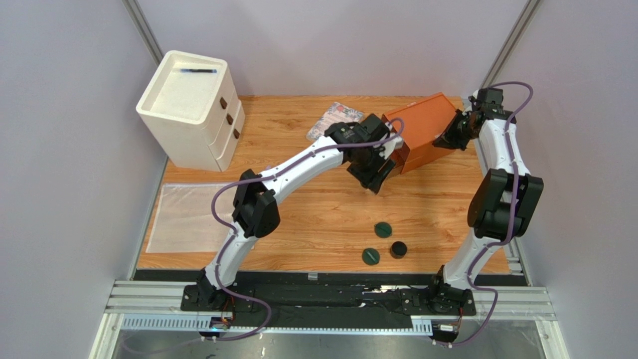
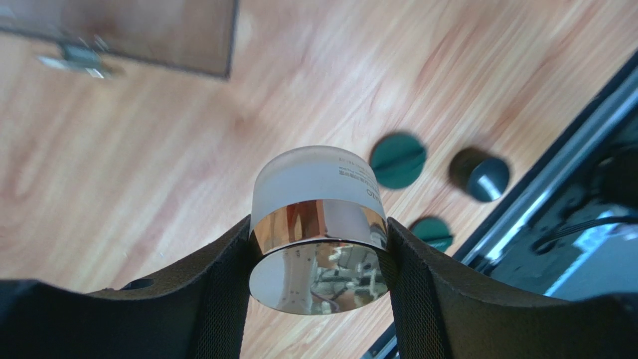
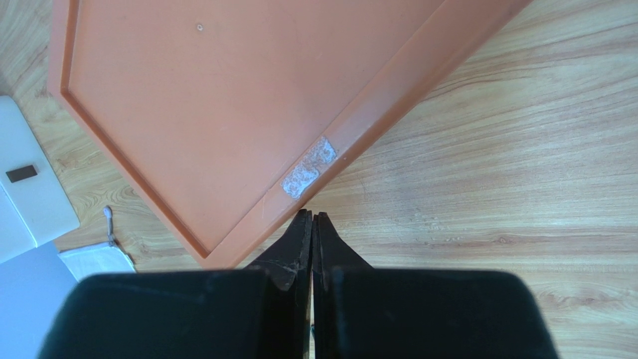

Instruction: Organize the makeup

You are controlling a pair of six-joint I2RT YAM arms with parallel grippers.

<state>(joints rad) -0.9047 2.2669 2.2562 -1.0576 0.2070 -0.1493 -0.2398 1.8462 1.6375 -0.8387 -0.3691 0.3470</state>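
Pale grey walls (image 1: 67, 60) around a wooden tabletop (image 1: 314, 224), white drawer unit (image 1: 191, 112) at its far-left corner.

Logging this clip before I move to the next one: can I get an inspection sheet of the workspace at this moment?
Surface: wooden tabletop; no spills seen.
Job's things: gold-rimmed round compact held in a gripper; far green disc, near green disc and black round jar loose near the front edge. Other makeup: nothing seen.
Clutter: floral booklet; black pen on the white drawer unit; clear plastic sheet; orange box.
Grippers: left gripper shut on the compact; right gripper shut and empty, tips at the orange box's edge.
Cables: purple cables along both arms; no snag seen.
Surroundings: grey walls; nothing else seen.
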